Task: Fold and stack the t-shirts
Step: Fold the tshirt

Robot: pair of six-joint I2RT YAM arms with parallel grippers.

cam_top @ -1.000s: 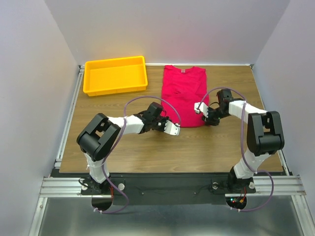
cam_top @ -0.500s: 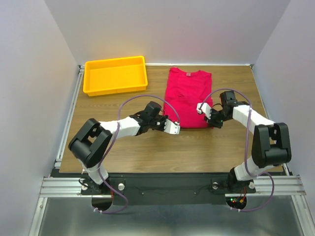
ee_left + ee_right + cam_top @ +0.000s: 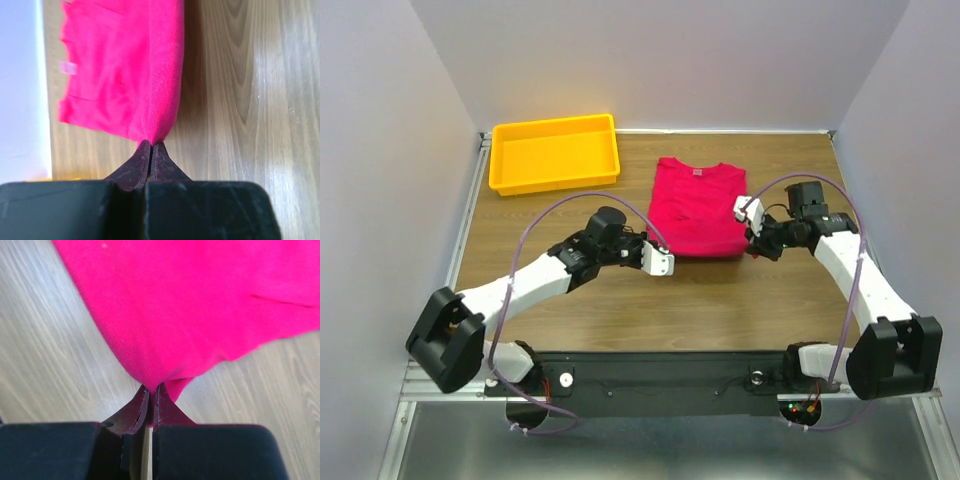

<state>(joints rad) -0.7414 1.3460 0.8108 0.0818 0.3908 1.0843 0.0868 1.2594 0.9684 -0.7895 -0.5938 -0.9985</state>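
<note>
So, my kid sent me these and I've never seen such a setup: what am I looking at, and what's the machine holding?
These are two robot arms bolted at the near edge of a wooden table. The wide picture comes from a fixed camera above and behind them; the two close-ups come from wrist cameras, each showing its own dark fingers. On the table lie a pink t-shirt and, far left, a yellow tray. The left gripper and the right gripper are each shut on an edge of the t-shirt.
</note>
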